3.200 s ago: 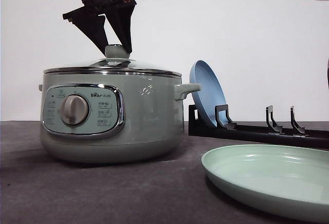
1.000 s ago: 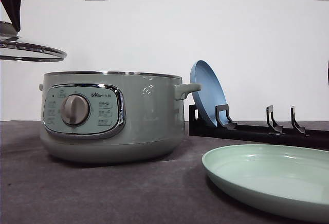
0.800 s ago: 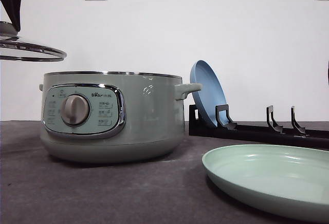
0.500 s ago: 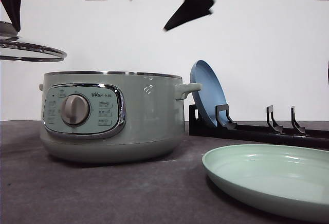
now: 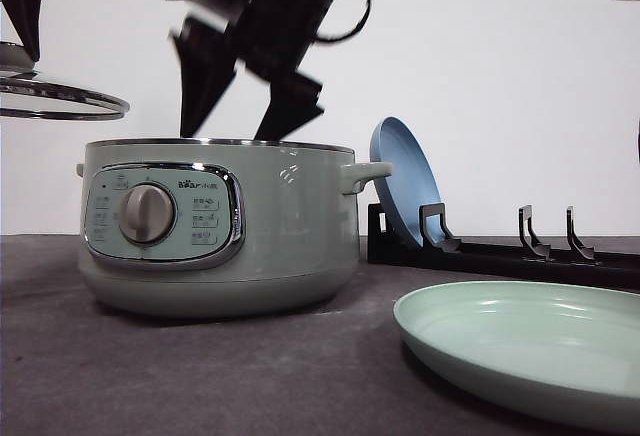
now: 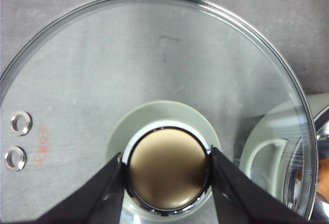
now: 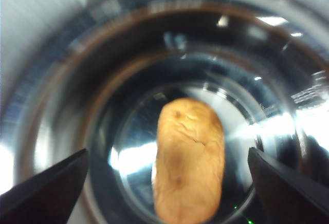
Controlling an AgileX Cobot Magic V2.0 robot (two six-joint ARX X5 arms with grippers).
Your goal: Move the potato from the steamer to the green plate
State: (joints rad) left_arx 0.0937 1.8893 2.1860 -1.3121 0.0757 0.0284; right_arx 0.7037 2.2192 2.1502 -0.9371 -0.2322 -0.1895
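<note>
Hanging over the open mouth of the steamer (image 5: 218, 224), the right gripper (image 5: 240, 106) has its jaws spread wide with nothing between them, the fingertips just above the chrome rim. Seen from its wrist camera, the potato (image 7: 189, 158) lies on the shiny metal floor inside the pot, below and between the two parted fingers (image 7: 49, 185). The left gripper (image 6: 168, 170) is clamped on the knob of the glass lid (image 6: 154, 80), holding it up in the air to the left of the steamer. On the dark table (image 5: 200, 376) the green plate (image 5: 525, 351) sits to the right, bare, with a blue plate (image 5: 402, 178) propped in a black rack (image 5: 500, 253) behind it.
</note>
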